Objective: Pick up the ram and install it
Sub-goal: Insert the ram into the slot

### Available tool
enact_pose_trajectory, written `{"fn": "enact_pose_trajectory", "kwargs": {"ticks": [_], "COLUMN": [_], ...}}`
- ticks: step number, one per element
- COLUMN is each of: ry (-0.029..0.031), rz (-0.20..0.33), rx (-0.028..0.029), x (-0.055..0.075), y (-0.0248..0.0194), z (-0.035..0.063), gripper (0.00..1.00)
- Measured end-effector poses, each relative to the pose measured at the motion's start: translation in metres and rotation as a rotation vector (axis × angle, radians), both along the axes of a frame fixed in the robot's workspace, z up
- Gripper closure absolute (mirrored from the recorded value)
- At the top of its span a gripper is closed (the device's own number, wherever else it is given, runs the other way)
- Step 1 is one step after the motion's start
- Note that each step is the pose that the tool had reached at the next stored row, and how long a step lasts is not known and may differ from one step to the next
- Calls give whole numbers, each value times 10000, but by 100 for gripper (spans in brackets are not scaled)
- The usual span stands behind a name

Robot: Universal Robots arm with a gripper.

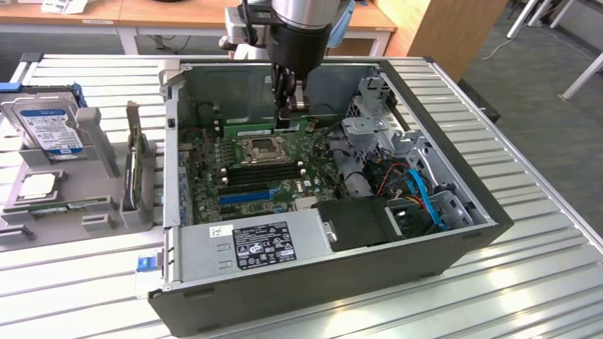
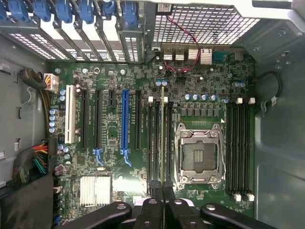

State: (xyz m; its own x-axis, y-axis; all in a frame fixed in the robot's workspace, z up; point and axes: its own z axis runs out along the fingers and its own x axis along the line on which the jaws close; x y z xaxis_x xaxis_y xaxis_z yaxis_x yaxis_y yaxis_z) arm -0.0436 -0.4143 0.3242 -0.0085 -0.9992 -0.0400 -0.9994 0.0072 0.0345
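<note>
The open case (image 1: 452, 244) stands at the middle of the table (image 1: 537, 282). Over the motherboard (image 2: 109, 138) slots beside the CPU socket (image 2: 198, 155), the ram (image 2: 163, 138) hangs edge-down, pinched between narrow-set fingers (image 2: 151, 212). Keep it parallel to the slot and press evenly.

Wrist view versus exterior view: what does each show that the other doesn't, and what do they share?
Wrist view adds: a row of blue card clips and a looped red wire by the rear ports. Exterior view adds: the hard drive on its grey stand, the power supply and the slatted table. Shared: the gripper shut on the ram, the empty processor socket and the blue slot.
</note>
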Motion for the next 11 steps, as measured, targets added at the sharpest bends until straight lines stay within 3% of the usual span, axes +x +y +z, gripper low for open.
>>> {"fn": "enact_pose_trajectory", "kwargs": {"ticks": [11], "ry": [0], "rz": [0], "rx": [0], "x": [0], "y": [0], "z": [-82], "gripper": [88]}}
